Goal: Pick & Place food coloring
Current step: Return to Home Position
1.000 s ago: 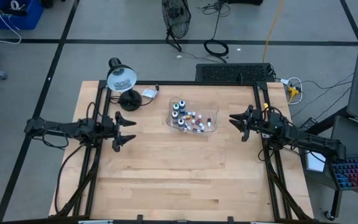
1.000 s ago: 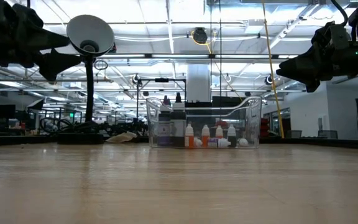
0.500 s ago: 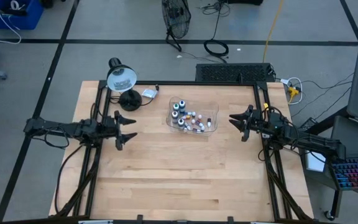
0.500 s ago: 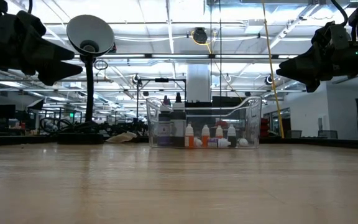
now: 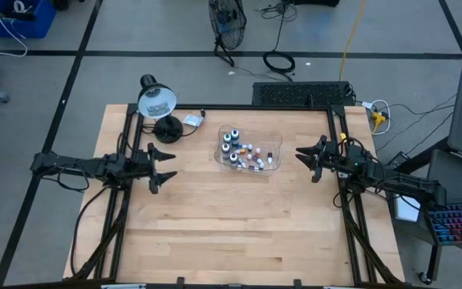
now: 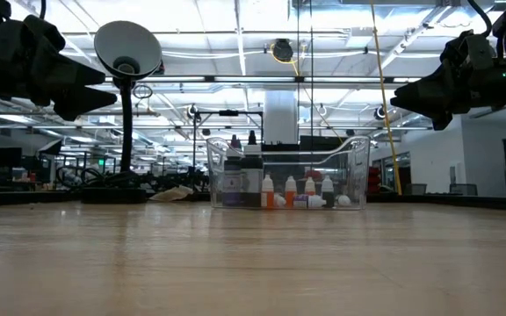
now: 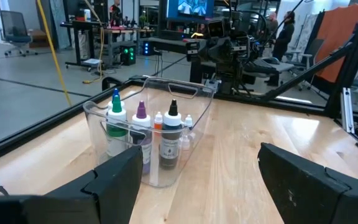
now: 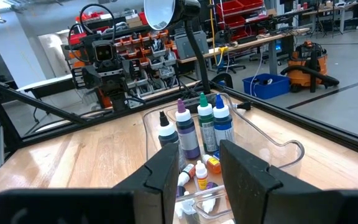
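Tabletop (image 5: 231, 233), food coloring (image 5: 243, 152) in bin (image 5: 273, 144), left claw (image 5: 169, 166), right claw (image 5: 302, 164) flanking

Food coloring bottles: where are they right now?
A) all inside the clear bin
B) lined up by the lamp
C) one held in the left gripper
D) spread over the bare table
A: the bottles sit inside the clear bin, and the left gripper and right gripper hang open and empty on either side of it.
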Controlling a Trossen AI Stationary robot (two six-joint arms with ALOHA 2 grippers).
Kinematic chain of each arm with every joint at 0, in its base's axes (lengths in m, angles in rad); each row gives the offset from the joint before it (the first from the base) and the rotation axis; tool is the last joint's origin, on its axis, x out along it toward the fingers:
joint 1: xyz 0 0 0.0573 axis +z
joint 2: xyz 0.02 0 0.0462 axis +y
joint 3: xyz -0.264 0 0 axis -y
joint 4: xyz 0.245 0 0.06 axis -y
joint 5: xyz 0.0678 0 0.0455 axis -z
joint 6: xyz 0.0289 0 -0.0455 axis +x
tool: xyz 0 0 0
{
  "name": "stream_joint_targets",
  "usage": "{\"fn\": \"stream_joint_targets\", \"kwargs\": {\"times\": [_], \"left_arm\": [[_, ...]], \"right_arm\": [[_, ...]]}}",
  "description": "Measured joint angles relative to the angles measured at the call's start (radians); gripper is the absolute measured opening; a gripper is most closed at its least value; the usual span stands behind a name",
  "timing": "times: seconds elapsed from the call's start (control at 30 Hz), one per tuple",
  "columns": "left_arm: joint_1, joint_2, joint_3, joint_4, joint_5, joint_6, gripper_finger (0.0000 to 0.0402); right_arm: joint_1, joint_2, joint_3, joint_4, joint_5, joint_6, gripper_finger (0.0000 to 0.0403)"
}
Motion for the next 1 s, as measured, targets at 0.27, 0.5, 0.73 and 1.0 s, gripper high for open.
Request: {"fn": "stream_joint_targets", "kwargs": {"times": [0.27, 0.5, 0.73, 1.0], "left_arm": [[0.000, 0.000, 0.000, 0.001, 0.000, 0.000, 0.0311], [0.000, 0.000, 0.000, 0.001, 0.000, 0.000, 0.0315], [0.000, 0.000, 0.000, 0.001, 0.000, 0.000, 0.0311], [0.000, 0.000, 0.000, 0.001, 0.000, 0.000, 0.0310]], "right_arm": [[0.000, 0.000, 0.000, 0.000, 0.000, 0.000, 0.0105], [0.000, 0.000, 0.000, 0.000, 0.000, 0.000, 0.0105], [0.000, 0.000, 0.000, 0.000, 0.000, 0.000, 0.0105], [0.000, 0.000, 0.000, 0.000, 0.000, 0.000, 0.0105]]}}
